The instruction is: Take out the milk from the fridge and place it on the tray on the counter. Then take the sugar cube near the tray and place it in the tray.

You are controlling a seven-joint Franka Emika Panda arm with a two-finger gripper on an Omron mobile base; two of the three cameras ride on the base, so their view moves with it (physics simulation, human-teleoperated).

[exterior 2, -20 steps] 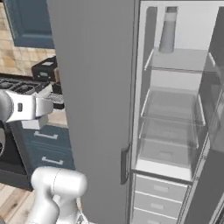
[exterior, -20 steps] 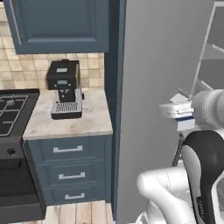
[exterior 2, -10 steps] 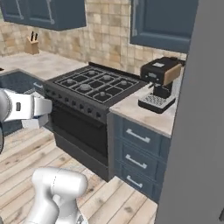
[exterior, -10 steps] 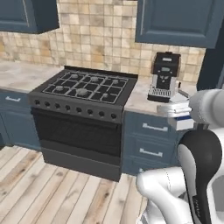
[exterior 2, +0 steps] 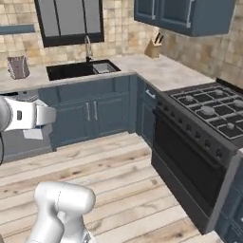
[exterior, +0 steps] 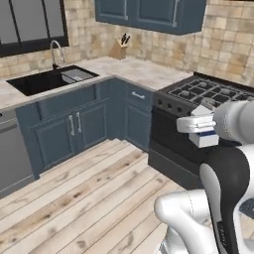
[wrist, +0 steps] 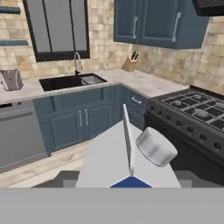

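Note:
My gripper [exterior: 200, 125] is shut on the milk [exterior: 204, 140], a small white carton with a blue band, and holds it in the air in front of the arm. From the right base view the gripper [exterior 2: 39, 116] is at the far left with the milk [exterior 2: 33, 134] hanging just under it. The hand view looks down on the milk [wrist: 109, 162], showing its gable ridge and round silver cap, which hide the fingertips. The beige counter [exterior: 144, 69] runs around the room's corner. The fridge, the blue tray and the sugar cube are out of view.
A black stove [exterior: 213, 92] stands at the right, close to the arm. A dark sink [exterior: 47, 79] with a faucet sits in the far counter, and a knife block [exterior: 119, 49] stands in the corner. A wide wooden floor [exterior: 84, 193] lies between.
The whole picture has swung left as the base turned: fridge and coffee machine left the views, then the stove and sink corner came in. The milk stays in the gripper.

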